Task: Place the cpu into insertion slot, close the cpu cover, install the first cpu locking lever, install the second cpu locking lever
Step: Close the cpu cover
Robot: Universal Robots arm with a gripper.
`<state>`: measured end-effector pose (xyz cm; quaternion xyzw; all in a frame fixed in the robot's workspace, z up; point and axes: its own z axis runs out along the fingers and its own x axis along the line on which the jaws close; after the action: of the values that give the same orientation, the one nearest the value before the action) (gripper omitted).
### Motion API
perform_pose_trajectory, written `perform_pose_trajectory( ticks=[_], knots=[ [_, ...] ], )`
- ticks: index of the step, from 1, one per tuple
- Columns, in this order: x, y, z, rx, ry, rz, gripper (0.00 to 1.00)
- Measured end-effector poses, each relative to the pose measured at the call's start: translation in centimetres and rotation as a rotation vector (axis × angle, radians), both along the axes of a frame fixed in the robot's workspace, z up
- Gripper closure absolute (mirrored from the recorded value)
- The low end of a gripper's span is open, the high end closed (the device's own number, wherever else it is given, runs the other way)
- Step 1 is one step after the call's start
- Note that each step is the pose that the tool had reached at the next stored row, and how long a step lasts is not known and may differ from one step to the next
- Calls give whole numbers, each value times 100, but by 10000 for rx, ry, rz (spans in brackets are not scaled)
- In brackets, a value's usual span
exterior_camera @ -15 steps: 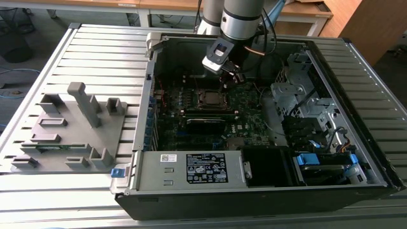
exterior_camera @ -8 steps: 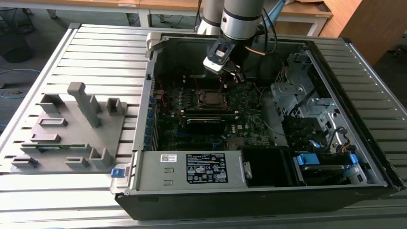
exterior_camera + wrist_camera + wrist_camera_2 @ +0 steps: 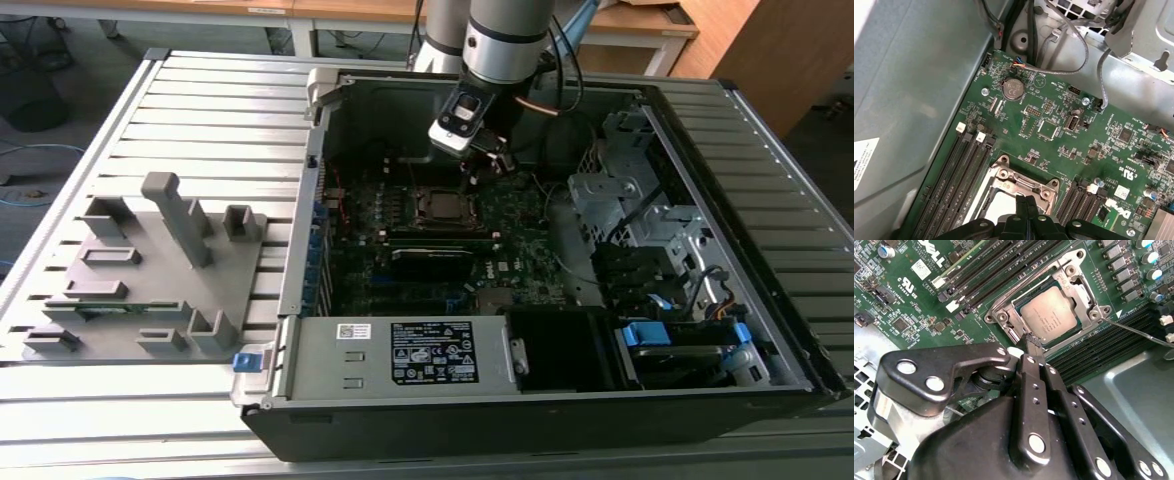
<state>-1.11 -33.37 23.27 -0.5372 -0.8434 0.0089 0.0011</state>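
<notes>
Claw (image 3: 1032, 345) tips are squeezed tight together, and nothing can be seen between them. In the second wrist view they sit right at one edge of the cpu cover (image 3: 1082, 296). I cannot tell if they press on it.

The cpu cover is a shiny metal frame, and it lies flat and shut. Through its square window you can see the cpu (image 3: 1050, 316), with its dull grey top. The cpu lies flat inside the insertion slot (image 3: 442, 205). A thin silver rod (image 3: 1134, 331) runs away from one corner of the cover.

Long black memory slots (image 3: 994, 265) lie just beside the slot on two sides. All of this sits on a green board (image 3: 1054, 115). A round silver battery (image 3: 1014, 89) is on the board, well apart from the slot.

In the exterior view the arm (image 3: 507, 40) comes down from the far side, and the claw hangs just past the far edge of the slot. The board lies inside an open computer case (image 3: 534, 425). A grey box with a sticker (image 3: 400, 352) is at the near side of the case. Blue clips (image 3: 645, 333) are toward the exterior view's right.

The case lies on a grey counter (image 3: 200, 100) with long ridges. On the exterior view's left, a grey holder block (image 3: 147, 270) rests on the counter beside the case.
</notes>
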Motion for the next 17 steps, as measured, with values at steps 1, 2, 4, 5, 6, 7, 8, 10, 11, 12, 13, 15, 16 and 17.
perform_pose_trajectory(
  ticks=[1,2,4,5,6,7,8,10,11,12,13,15,16,17],
  knots=[
    [0,0,0,3,0,40,89],
    [0,0,0,5,0,82,89],
    [0,0,0,8,0,172,89],
    [0,0,0,10,1,218,89],
    [0,0,0,12,0,266,89],
    [0,0,0,14,1,311,89],
    [0,0,0,16,0,354,89],
    [0,0,0,20,0,440,89],
    [0,0,0,22,0,481,89],
    [0,0,0,24,0,527,89],
    [0,0,0,26,0,568,89],
    [0,0,0,30,0,649,89],
    [0,0,0,33,0,690,89],
    [0,0,0,36,0,729,89]
  ],
)
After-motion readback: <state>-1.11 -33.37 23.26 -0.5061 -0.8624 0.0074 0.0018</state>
